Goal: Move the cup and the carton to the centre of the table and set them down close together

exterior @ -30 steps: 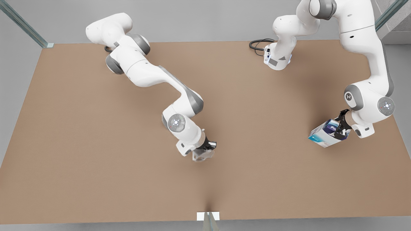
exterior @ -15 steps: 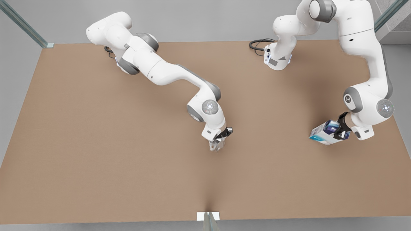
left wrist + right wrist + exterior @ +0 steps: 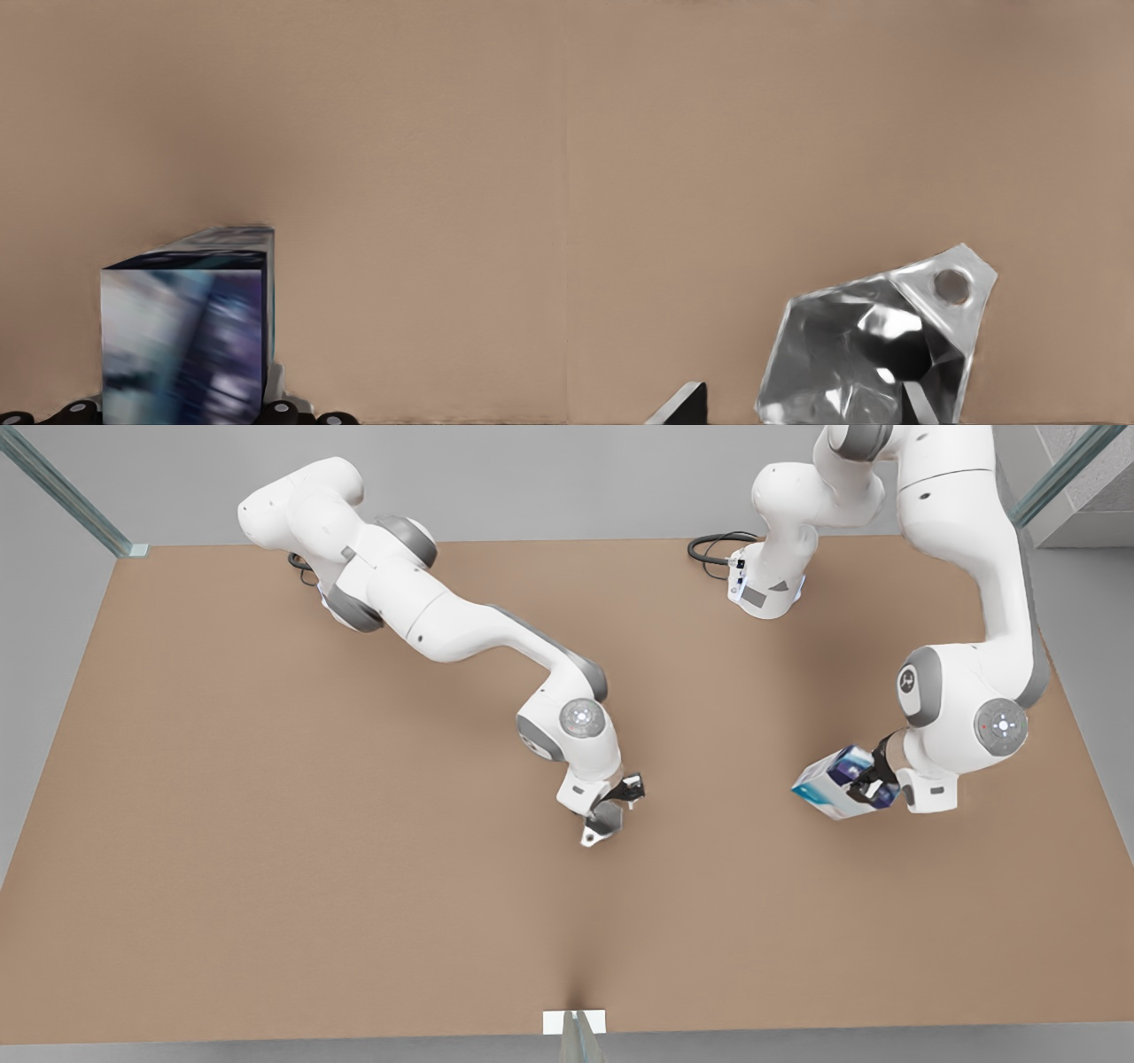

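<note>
- Seen from above in the front view, a wide light-brown table (image 3: 266, 824) carries two white robot arms, only one of them holding an item.
- The right gripper (image 3: 613, 808) sits near the middle of the table and is open at the cup (image 3: 599, 824), a small shiny grey faceted piece. In the right wrist view the cup (image 3: 877, 350) sits tilted between the dark fingers (image 3: 678, 405), with bare table behind it.
- The left gripper (image 3: 871, 781) is toward the front view's right side, well apart from the cup. It grips the carton (image 3: 833, 784), a white box with dark blue panels and a teal end.
- The carton appears lifted off the table and tilted. Its long axis runs out from the gripper toward the front view's left, so its teal end points roughly at the cup.
- In the left wrist view the carton (image 3: 186, 341) stands out from the gripper, with a shadow on the table beyond it.
- Judgement: the cup already looks about central, so the gap to close lies between carton and cup. The left arm would need to carry the carton toward the front view's left until it rests just beside the cup.
</note>
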Motion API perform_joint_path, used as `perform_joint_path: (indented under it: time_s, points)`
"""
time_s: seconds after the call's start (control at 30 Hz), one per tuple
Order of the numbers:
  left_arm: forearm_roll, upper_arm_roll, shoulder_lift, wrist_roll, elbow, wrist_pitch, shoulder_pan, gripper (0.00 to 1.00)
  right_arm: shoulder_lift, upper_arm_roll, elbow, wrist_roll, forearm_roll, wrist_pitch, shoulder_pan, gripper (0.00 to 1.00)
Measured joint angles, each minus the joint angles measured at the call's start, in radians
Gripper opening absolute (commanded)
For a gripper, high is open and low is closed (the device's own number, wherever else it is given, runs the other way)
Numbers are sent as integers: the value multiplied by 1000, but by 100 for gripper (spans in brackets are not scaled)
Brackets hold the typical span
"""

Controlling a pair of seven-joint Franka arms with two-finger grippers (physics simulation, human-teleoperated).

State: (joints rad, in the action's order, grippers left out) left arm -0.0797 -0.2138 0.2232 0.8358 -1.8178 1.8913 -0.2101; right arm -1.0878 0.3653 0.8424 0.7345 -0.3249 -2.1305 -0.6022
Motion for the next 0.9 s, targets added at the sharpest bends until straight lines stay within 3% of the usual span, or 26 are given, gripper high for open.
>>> perform_joint_path:
  time_s: [0.13,0.27,0.37,0.43,0.5,0.6,0.77,0.8,0.9]
  points:
    - [-16,85,-16,13,-2,-18,-50,64,173,35,40,-16,67,237,114,100]
    - [-45,92,-29,36,-6,-37,-177,65,473,118,438,-38,73,242,387,100]
    - [-97,90,-5,218,-1,-15,-344,65,684,112,662,-154,151,238,570,100]
    - [-115,91,15,309,43,-20,-461,65,802,-26,714,-305,228,324,607,100]
    - [-128,96,41,362,67,-17,-503,66,867,-200,710,-491,309,439,611,100]
    - [-138,99,91,362,69,43,-539,66,935,-380,683,-714,323,570,622,100]
    - [-147,99,138,356,60,100,-537,70,943,-363,621,-680,323,618,636,100]
    - [-150,99,141,356,60,108,-537,78,943,-298,621,-679,323,617,679,100]
    - [-158,99,148,354,60,109,-537,100,945,-344,676,-695,323,555,698,100]
